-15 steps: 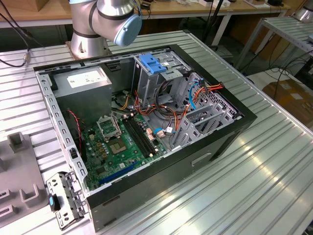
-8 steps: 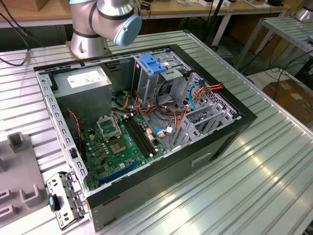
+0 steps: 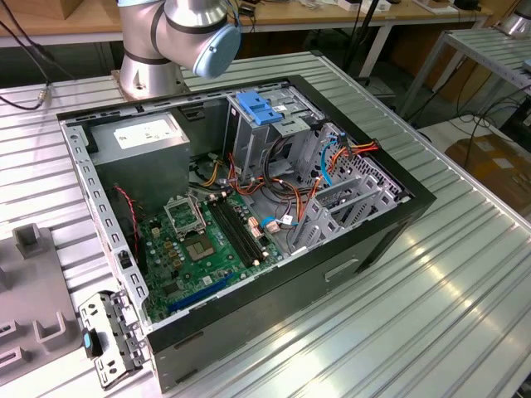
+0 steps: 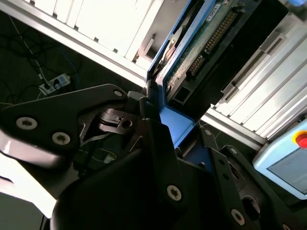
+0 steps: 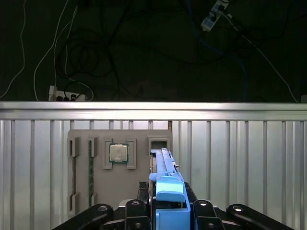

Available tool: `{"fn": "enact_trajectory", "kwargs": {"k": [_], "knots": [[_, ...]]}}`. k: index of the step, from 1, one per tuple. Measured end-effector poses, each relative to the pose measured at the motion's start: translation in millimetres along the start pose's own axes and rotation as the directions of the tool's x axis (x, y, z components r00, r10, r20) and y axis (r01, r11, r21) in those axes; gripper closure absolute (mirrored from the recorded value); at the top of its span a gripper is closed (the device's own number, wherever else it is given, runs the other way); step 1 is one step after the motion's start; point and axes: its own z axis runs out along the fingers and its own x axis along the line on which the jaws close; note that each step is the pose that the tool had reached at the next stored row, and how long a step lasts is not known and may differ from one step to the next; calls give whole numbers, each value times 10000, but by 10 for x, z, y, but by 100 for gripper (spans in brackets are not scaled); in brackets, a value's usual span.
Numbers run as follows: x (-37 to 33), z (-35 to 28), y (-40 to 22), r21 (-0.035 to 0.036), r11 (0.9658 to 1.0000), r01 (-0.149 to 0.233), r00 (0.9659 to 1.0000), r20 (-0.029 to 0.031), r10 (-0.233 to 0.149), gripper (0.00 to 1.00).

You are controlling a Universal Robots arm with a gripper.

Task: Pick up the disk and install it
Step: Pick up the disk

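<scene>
In both wrist views my gripper [image 5: 169, 199] is shut on the disk [image 5: 165, 175], a dark drive in a bright blue carrier. The first wrist view has the disk edge-on, with the black fingers [image 5: 144, 194] clamped on both sides of its blue end tab. Its green circuit-board face [image 4: 204, 40] and blue frame show in the second wrist view, running away from the gripper [image 4: 180, 132]. Beneath the disk lies a grey fixture plate [image 5: 120, 191] with an open slot [image 5: 159, 143]. In the exterior view the open computer case [image 3: 390, 228] lies on the metal table.
Inside the case are a light-blue slotted bracket [image 3: 261, 108] on the drive cage, a grey power supply [image 3: 141, 137], a green motherboard [image 3: 203, 249] and loose cables. The arm's base [image 3: 153, 58] stands behind it. The fixture plate holds a processor chip [image 5: 118, 153] and a memory stick [image 5: 91, 167].
</scene>
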Motion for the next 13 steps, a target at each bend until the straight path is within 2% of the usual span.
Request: {"fn": "enact_trajectory", "kwargs": {"k": [13], "knots": [[-1,-121,-4,-54,10000,-1,10000,0,1,63]]}}
